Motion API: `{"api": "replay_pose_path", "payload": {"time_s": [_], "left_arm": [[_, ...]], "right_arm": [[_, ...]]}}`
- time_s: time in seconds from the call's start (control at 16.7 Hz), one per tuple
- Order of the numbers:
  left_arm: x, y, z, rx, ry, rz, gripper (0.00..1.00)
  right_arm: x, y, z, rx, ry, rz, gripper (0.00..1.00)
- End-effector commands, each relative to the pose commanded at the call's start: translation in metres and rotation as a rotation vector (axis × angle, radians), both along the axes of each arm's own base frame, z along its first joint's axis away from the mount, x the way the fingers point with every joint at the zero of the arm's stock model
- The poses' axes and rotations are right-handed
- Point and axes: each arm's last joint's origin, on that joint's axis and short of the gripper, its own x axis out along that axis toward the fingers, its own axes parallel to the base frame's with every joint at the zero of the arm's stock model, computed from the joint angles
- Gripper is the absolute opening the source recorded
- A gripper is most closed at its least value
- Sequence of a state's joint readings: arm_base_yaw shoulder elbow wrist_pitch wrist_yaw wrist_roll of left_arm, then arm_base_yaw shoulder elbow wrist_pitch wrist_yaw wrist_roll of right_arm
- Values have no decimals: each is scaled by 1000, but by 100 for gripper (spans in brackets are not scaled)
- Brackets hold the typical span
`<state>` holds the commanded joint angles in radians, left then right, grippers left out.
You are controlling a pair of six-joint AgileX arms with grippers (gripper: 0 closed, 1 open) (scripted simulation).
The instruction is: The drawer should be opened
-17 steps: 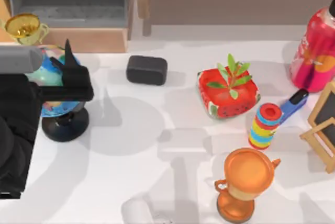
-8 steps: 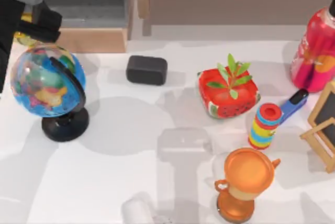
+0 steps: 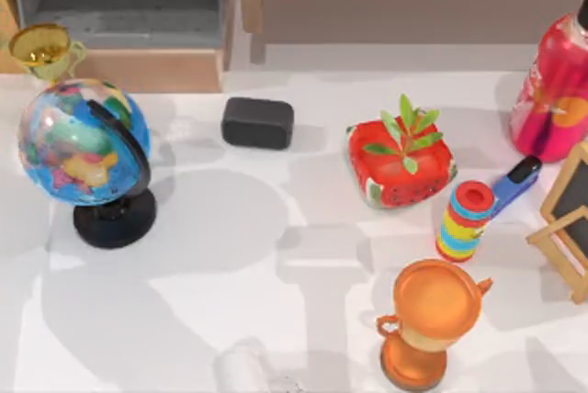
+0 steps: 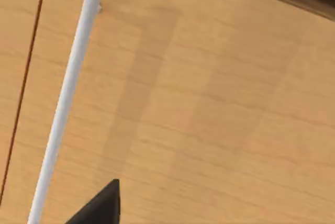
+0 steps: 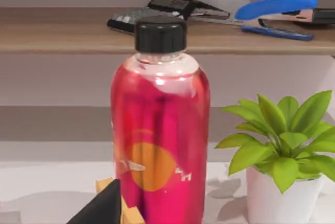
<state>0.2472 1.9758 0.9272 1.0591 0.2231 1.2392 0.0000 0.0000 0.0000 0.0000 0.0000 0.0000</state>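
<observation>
Drawer (image 3: 119, 16): sitting closed, interior out of view. My left gripper (image 4: 99, 208) is facing a wooden front beside a white handle (image 4: 63, 103), one fingertip showing; jaw state, I cannot tell.

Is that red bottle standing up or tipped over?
Upright: the bottle stands on the table with its black cap on top.
</observation>
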Motion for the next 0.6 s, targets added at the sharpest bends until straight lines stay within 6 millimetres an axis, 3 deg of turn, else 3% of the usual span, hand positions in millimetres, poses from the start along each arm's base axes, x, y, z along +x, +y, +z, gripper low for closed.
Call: {"api": "replay_pose_path", "payload": {"time_s": [0.3,0.6], "left_arm": [[16,63,-52,282,17,-48,100],[17,76,-65,344,18,-64,100]], "right_arm": [[0,0,0,0,0,0,100],[0,0,0,0,0,0,100]]}}
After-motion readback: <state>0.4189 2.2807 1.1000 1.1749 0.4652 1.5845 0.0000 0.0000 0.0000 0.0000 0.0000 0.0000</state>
